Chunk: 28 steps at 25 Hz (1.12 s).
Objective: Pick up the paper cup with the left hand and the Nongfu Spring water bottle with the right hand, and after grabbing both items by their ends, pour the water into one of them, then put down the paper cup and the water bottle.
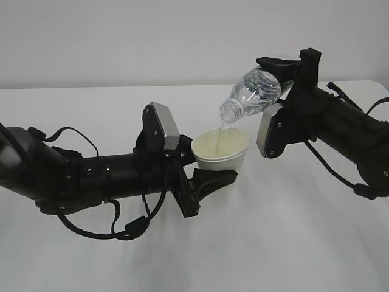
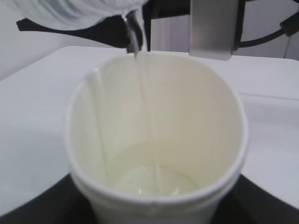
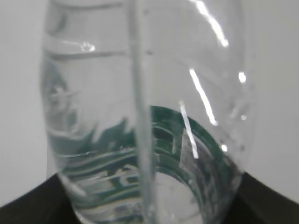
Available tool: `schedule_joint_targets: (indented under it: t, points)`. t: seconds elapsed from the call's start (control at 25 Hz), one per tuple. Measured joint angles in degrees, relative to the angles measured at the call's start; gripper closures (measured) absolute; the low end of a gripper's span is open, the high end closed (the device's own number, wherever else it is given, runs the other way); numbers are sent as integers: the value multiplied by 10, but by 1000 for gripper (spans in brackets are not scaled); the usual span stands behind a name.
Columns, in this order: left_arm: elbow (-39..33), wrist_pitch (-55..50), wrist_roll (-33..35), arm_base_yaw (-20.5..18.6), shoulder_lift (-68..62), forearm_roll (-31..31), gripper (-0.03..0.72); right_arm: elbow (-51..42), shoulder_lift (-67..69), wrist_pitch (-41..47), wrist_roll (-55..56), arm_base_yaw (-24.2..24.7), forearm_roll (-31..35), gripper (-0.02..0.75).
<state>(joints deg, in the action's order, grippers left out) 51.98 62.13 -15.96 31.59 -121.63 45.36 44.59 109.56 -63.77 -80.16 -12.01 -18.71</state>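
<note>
Mid-pour: right tool (image 1: 281, 85) grips bottle (image 1: 254, 92), left tool (image 1: 203, 176) grips cup (image 1: 220, 152); fill level unclear, I'd level off next

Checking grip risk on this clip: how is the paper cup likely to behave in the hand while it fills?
The cup probably squashes easily: in the left wrist view its rim looks oval rather than round. It likely gets heavier as water pools at the bottom. Held by the left hand low on its wall, it may tilt if the grip loosens.
</note>
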Motion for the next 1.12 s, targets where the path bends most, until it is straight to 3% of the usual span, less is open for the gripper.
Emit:
schedule_joint_targets:
  t: [1.12]
  points:
    - [0,-1,0,0,0,0,259,0,0,0,-1,0,0,253]
